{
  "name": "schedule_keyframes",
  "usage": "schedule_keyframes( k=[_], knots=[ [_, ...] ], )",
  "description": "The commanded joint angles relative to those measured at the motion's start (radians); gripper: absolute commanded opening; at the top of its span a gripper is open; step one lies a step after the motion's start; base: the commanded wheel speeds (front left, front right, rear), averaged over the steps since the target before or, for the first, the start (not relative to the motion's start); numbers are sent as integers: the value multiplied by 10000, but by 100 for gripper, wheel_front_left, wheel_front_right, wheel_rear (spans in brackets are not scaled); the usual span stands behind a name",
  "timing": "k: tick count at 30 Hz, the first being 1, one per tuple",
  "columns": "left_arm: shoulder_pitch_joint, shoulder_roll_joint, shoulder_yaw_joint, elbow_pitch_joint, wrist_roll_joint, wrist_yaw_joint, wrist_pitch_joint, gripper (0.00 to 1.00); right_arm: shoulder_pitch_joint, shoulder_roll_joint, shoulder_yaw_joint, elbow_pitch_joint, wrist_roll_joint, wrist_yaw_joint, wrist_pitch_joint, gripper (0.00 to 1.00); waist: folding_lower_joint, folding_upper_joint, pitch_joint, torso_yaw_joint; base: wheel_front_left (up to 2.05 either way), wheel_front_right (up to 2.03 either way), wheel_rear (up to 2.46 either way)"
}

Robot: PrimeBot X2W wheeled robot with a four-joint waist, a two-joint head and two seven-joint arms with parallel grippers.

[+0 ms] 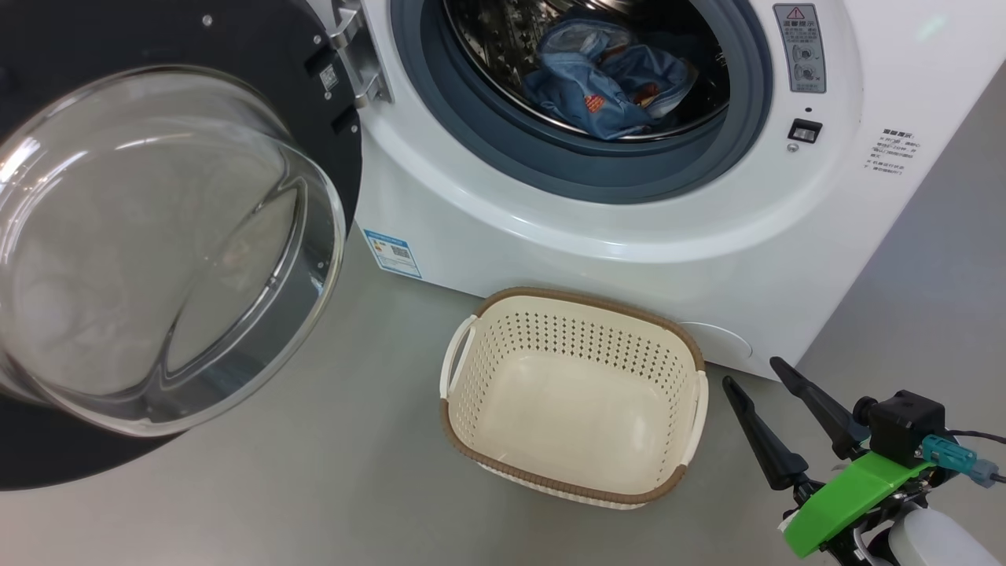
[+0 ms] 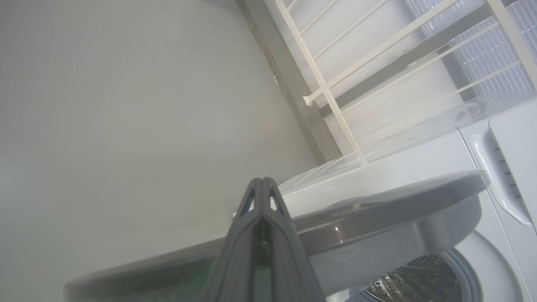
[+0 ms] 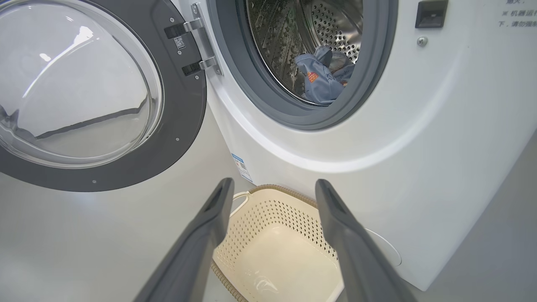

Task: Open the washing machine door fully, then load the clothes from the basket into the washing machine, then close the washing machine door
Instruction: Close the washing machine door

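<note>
Clothes (image 1: 609, 86) lie in a blue heap inside the drum (image 1: 503, 55) of the washing machine (image 1: 629, 251), as we see from the head. Its door (image 1: 157, 236) is swung wide to our left, glass bowl bulging toward us. On the floor (image 1: 314, 472) just before the machine stands the basket (image 1: 578, 297), its pale bottom in plain sight. Our right claw (image 1: 750, 372) hangs near the basket's right side, apart from it, with the two dark fingers spread.

From the left wrist, our left claw (image 2: 261, 184) has its fingers pressed together, tips up against the grey floor. Behind them runs the door's grey edge (image 2: 398, 201); we cannot tell whether they touch it. A white rack (image 2: 335, 84) stands beyond.

From the right wrist, the right claw (image 3: 273, 186) points over the basket (image 3: 293, 218), fingers well apart and holding nothing. The clothes (image 3: 321, 77) rest low in the drum (image 3: 293, 37), the door (image 3: 180, 105) open at left, and a blue sticker (image 3: 241, 165) sits just above the basket's rim.
</note>
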Motion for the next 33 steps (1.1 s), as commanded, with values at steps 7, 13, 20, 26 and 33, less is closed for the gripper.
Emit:
schedule_keyframes(
  k=[7, 13, 20, 26, 33],
  knots=[
    [566, 103, -205, -592, -372, -285, 738, 0, -61, -67, 77, -198, 228, 100, -120, 100, 0, 0, -116, 31, 0, 0, 0],
    [952, -42, -366, -1206, -623, -349, 1057, 0, -9, -46, 15, -206, 226, 100, -120, 100, 0, 0, -214, 59, 0, 0, 0],
    [1333, -188, -556, -2026, -956, -370, 1422, 0, 57, 0, -41, -200, 229, 100, -120, 100, 0, 0, -380, 65, 0, 0, 0],
    [1814, -143, -824, -3173, -1440, -373, 1931, 0, 165, 32, -155, -227, 228, 100, -120, 100, 0, 0, -536, 56, 0, 0, 0],
    [2467, 76, -1257, -4658, -1953, -374, 2448, 0, 347, 79, -378, -267, 197, 100, -120, 100, 0, 0, -722, 2, 0, 0, 0]
  ],
)
